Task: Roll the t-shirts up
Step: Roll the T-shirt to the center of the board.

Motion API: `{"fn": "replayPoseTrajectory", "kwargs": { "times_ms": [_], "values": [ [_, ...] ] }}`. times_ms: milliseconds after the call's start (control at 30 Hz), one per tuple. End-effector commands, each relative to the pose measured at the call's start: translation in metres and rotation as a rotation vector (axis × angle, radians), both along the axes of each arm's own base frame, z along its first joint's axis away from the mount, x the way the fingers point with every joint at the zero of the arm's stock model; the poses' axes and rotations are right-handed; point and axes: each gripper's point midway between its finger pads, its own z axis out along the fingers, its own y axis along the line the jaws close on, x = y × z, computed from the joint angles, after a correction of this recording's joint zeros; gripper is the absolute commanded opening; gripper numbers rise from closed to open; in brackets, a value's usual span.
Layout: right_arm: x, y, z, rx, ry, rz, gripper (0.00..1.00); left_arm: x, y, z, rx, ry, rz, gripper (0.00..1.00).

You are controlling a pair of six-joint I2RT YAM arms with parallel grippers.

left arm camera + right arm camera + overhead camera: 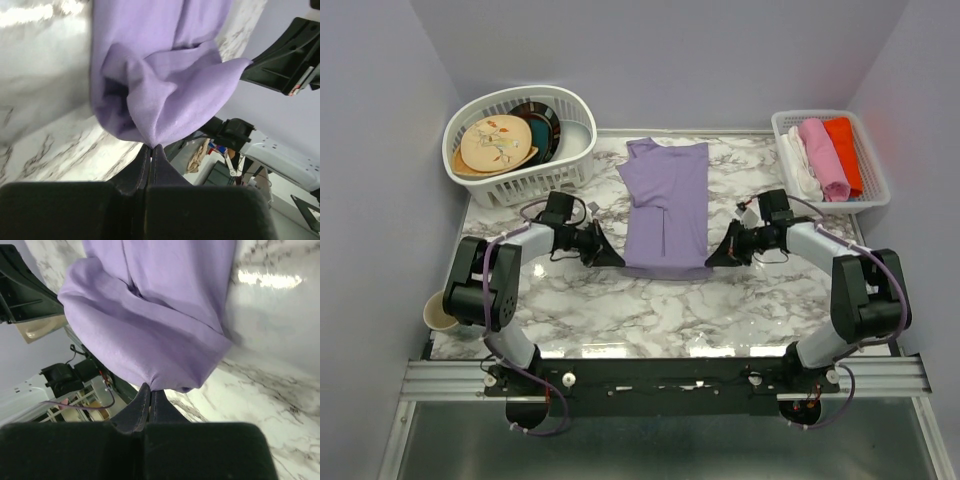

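A lavender-purple t-shirt [665,205] lies folded into a long strip on the marble table [620,310], collar end far, hem end near. My left gripper [617,259] is shut on the strip's near left corner. My right gripper [712,259] is shut on its near right corner. In the left wrist view the t-shirt [165,75] bunches up from the closed left gripper [151,146]. The right wrist view shows the t-shirt [160,325] lifted in a fold, pinched in the right gripper [151,389].
A white laundry basket [520,145] with plates stands at the back left. A white tray [830,155] with pink, orange-red and white cloth rolls sits at the back right. A cup [440,313] stands at the table's left edge beside the left arm.
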Motion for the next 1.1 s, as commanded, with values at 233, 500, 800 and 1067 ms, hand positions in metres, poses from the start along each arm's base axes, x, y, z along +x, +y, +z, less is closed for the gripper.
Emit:
{"fn": "replayPoseTrajectory", "kwargs": {
  "times_ms": [233, 500, 800, 1067],
  "values": [
    [0.067, 0.004, 0.014, 0.032, -0.072, -0.033, 0.00, 0.075, -0.018, 0.021, -0.117, -0.062, 0.005, 0.00],
    [0.101, -0.007, -0.010, -0.049, -0.093, -0.068, 0.02, 0.107, -0.018, 0.009, -0.047, -0.100, 0.011, 0.00],
    [0.110, -0.007, -0.015, -0.057, -0.100, -0.074, 0.05, 0.100, -0.008, -0.001, 0.032, -0.102, 0.027, 0.00],
    [0.113, -0.003, -0.011, -0.021, -0.122, -0.081, 0.37, 0.106, 0.000, 0.004, 0.101, -0.159, 0.027, 0.30]
  ]
}}
